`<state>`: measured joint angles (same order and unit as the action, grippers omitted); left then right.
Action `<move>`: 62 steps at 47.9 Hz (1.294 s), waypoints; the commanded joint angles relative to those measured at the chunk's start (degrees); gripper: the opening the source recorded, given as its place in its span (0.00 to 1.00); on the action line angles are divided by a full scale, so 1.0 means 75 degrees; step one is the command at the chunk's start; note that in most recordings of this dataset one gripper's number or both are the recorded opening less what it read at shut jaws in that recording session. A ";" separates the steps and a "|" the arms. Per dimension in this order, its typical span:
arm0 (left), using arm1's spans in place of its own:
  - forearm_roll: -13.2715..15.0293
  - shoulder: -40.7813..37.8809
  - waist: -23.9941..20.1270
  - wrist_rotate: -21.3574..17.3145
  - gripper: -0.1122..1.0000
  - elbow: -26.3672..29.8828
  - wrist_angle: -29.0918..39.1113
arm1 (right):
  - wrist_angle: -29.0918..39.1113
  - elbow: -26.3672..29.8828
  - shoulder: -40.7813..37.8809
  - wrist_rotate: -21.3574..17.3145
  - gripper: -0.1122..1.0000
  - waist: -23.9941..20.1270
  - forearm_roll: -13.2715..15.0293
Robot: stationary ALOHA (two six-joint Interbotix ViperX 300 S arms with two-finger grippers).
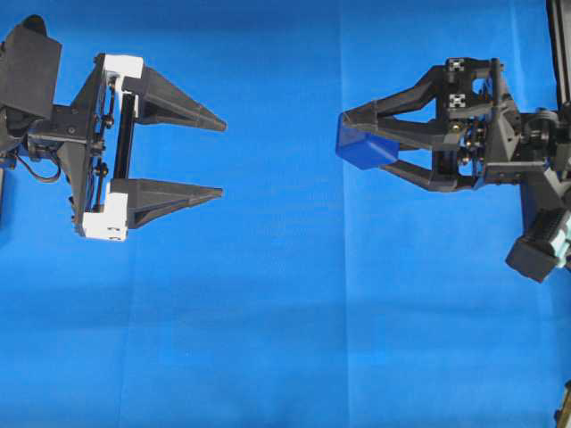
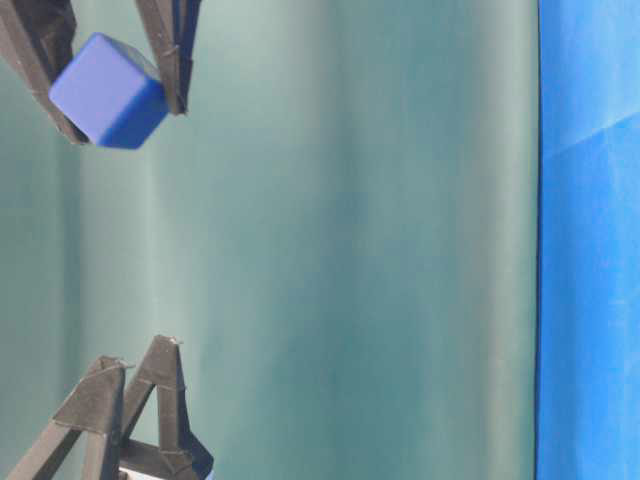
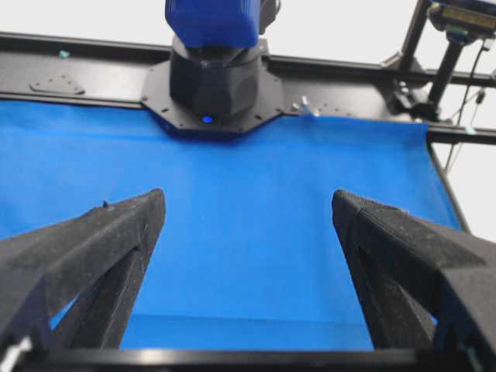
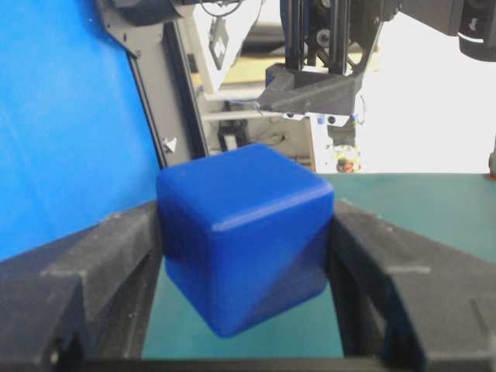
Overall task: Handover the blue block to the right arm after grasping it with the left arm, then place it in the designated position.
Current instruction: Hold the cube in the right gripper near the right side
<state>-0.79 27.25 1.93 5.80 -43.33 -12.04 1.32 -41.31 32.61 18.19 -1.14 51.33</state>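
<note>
Right arm (image 1: 500, 125) jaws are gripping the blue block (image 1: 364, 147) above the blue cloth (image 1: 285, 312); left arm (image 1: 89, 147) jaws are standing wide, holding nothing.

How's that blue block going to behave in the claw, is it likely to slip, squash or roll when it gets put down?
The blue block probably stays stiff: its faces look flat and unsquashed between the right claw's fingers. It sits tilted, gripped near the fingertips, so it could twist or slip. With flat faces despite rounded edges, it should settle rather than roll once released.
</note>
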 commanded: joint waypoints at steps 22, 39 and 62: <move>-0.0012 0.0047 0.0012 -0.0035 0.93 0.0129 -0.0070 | -0.0023 0.0094 0.0047 -0.1816 0.51 -0.0023 -0.0539; -0.0012 0.0035 0.0012 -0.0047 0.93 0.0129 -0.0082 | 0.0012 0.0082 0.0105 -0.5145 0.51 -0.0070 -0.1184; -0.0012 0.0035 0.0012 -0.0059 0.93 0.0141 -0.0070 | 0.0762 0.0082 0.0223 -0.8145 0.51 -0.0316 -0.1184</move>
<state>-0.79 27.25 1.93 5.45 -43.33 -12.04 6.50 -41.31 33.75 -42.71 -3.16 42.54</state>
